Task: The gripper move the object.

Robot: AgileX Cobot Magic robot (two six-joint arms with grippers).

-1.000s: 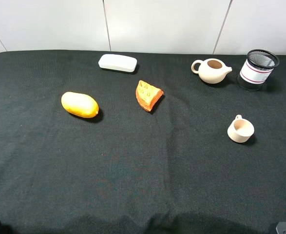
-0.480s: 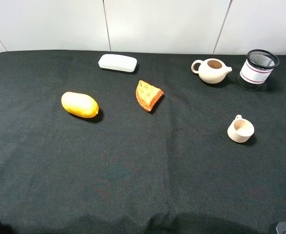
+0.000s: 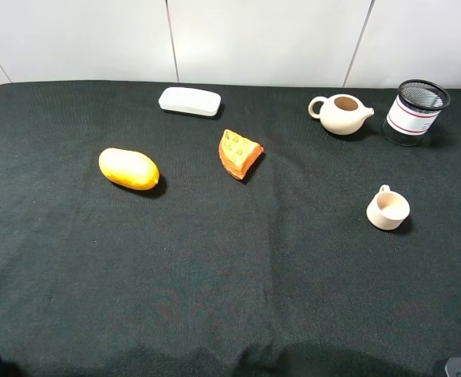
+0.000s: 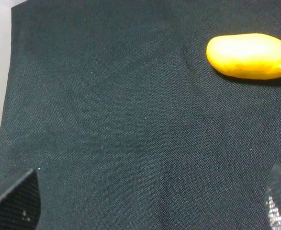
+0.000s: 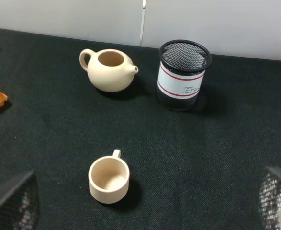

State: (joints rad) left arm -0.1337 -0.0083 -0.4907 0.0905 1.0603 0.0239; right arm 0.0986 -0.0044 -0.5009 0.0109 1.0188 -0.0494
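The object, a black wire-mesh pen cup point(image 3: 415, 112) with a white band edged in red, stands upright at the far right of the black table. In the right wrist view the pen cup point(image 5: 183, 75) is well ahead of my right gripper point(image 5: 142, 203), which is open and empty; only its fingertips point(image 5: 11, 201) show at the frame's corners. My left gripper point(image 4: 145, 201) is also open and empty, hovering over bare cloth short of a yellow mango point(image 4: 249, 55). Neither gripper touches anything.
A cream teapot point(image 3: 342, 114) sits just left of the pen cup. A beige handled cup point(image 3: 388, 209) stands nearer the front. A mango point(image 3: 128, 169), an orange wedge point(image 3: 239, 153) and a white case point(image 3: 189, 101) lie to the left. A white wall backs the table.
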